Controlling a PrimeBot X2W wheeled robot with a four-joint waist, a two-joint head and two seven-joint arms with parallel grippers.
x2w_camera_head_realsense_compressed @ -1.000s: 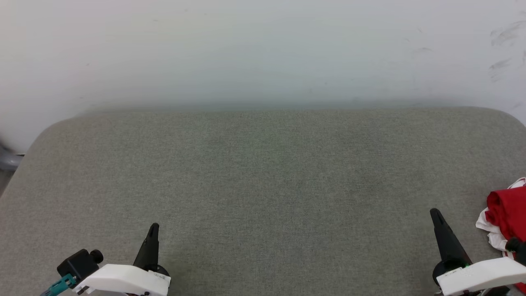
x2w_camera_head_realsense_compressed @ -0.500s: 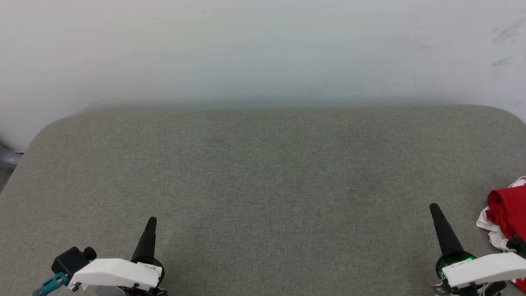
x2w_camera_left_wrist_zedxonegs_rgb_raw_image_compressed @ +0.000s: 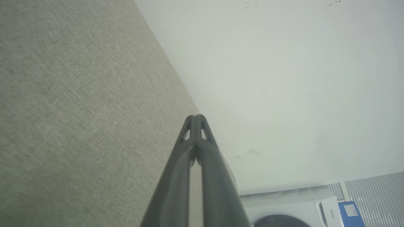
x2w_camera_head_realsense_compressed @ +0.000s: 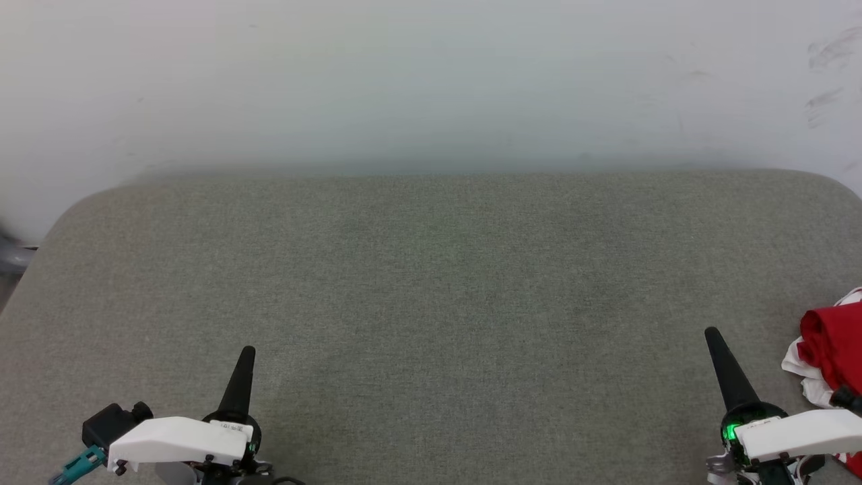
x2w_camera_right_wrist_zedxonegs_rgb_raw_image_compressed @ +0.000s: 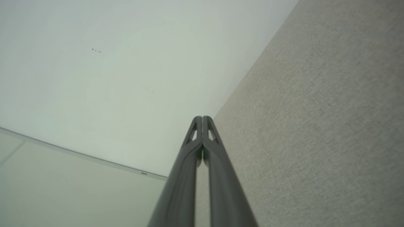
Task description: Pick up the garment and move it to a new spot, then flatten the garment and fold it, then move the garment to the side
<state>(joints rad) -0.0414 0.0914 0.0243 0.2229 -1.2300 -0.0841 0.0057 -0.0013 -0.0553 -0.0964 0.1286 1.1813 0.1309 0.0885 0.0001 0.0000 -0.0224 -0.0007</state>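
The garment (x2w_camera_head_realsense_compressed: 834,353), bright red with white parts, lies bunched at the right edge of the grey fabric surface (x2w_camera_head_realsense_compressed: 444,289), partly cut off by the head view's border. My right gripper (x2w_camera_head_realsense_compressed: 711,335) is shut and empty, just left of the garment and apart from it. At the lower left my left gripper (x2w_camera_head_realsense_compressed: 248,353) is shut and empty too, far from the garment. In the left wrist view the left gripper (x2w_camera_left_wrist_zedxonegs_rgb_raw_image_compressed: 195,117) has its fingertips pressed together. The right gripper (x2w_camera_right_wrist_zedxonegs_rgb_raw_image_compressed: 202,118) in the right wrist view also stands with tips touching, nothing between them.
A pale wall (x2w_camera_head_realsense_compressed: 431,81) rises behind the grey surface's far edge. In the left wrist view a white appliance (x2w_camera_left_wrist_zedxonegs_rgb_raw_image_compressed: 284,208) and a blue box (x2w_camera_left_wrist_zedxonegs_rgb_raw_image_compressed: 351,214) stand beyond the surface. The surface's left corner (x2w_camera_head_realsense_compressed: 60,229) is rounded.
Both grippers have drawn slightly away from the near edge and their wrists sit higher in the head view. The garment has not moved.
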